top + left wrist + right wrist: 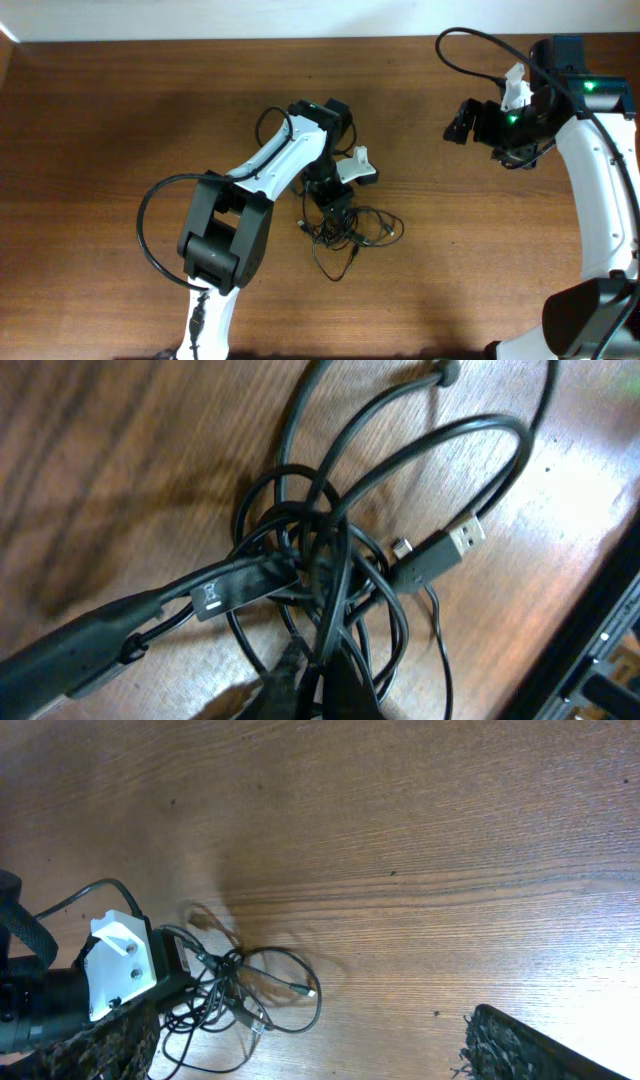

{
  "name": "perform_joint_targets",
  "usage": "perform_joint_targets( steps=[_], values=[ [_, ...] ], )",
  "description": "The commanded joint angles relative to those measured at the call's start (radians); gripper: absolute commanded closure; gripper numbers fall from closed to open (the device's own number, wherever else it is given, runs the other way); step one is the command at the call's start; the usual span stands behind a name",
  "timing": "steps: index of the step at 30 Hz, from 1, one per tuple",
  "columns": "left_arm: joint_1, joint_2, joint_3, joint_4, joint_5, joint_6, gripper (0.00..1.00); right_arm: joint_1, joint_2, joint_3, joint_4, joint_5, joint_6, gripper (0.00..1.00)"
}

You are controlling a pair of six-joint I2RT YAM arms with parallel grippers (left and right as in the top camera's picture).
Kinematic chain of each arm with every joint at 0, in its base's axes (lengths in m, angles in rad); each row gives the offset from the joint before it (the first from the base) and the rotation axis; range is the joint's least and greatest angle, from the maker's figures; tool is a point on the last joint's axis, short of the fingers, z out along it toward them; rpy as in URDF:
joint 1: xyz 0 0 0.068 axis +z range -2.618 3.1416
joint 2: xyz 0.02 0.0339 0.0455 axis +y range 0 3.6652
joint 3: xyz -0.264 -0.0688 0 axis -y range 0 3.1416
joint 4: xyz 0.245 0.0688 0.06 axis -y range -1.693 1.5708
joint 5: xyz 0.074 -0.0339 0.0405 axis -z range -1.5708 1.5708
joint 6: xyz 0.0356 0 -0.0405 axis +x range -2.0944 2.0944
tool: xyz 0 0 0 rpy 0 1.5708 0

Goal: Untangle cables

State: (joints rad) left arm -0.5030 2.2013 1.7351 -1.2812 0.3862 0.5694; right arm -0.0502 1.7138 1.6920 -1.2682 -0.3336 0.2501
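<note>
Overhead downward; left wrist close, right far, cables (352,228) shared

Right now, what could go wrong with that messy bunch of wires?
1. The left claw grips the cables where many strands cross, so pulling might tighten the knot or lift the whole clump.
2. The USB plug lies among the loops and could snag.
3. The right claw is open and far away, so nothing holds the other side down.

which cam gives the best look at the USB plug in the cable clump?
Left wrist: the USB plug is close up, metal end clear, beside the cables. Overhead shows only the cables, plug indistinguishable. Right wrist: tiny plug ends, can't tell which.
</note>
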Motion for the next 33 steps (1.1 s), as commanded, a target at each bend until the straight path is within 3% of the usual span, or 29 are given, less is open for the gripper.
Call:
perform_joint_targets(
  steps=[1, 4, 7, 12, 16, 19, 27, 31, 33],
  values=[
    [-0.001, -0.004, 0.019, 0.027, 0.018, -0.015, 1.0, -0.002, -0.012, 0.014, 0.0, -0.003, -0.011, 0.01],
    [0.033, -0.005, 0.168, -0.021, 0.032, -0.102, 1.0, -0.002, -0.012, 0.014, 0.002, -0.032, -0.011, 0.01],
    [0.098, -0.005, 0.4, -0.085, 0.197, -0.125, 1.0, -0.002, -0.012, 0.014, 0.018, -0.133, -0.043, 0.0],
    [0.177, -0.005, 0.587, -0.088, 0.306, -0.359, 1.0, 0.049, -0.012, 0.014, 0.109, -0.293, -0.059, 0.06],
    [0.231, -0.005, 0.61, -0.058, 0.465, -0.522, 1.0, 0.167, -0.01, 0.014, 0.247, -0.293, 0.039, 0.16],
    [0.285, -0.005, 0.61, -0.036, 0.692, -0.532, 1.0, 0.264, -0.005, 0.014, 0.347, -0.175, 0.183, 0.19],
    [0.325, -0.005, 0.61, -0.032, 1.134, -0.532, 1.0, 0.367, 0.042, 0.013, 0.511, -0.077, 0.309, 0.23],
    [0.325, -0.005, 0.61, -0.032, 1.188, -0.549, 1.0, 0.379, 0.058, 0.013, 0.612, -0.11, 0.345, 0.28],
    [0.325, -0.005, 0.61, -0.022, 1.188, -0.594, 1.0, 0.384, 0.06, 0.013, 0.63, -0.072, 0.399, 0.45]
  ],
)
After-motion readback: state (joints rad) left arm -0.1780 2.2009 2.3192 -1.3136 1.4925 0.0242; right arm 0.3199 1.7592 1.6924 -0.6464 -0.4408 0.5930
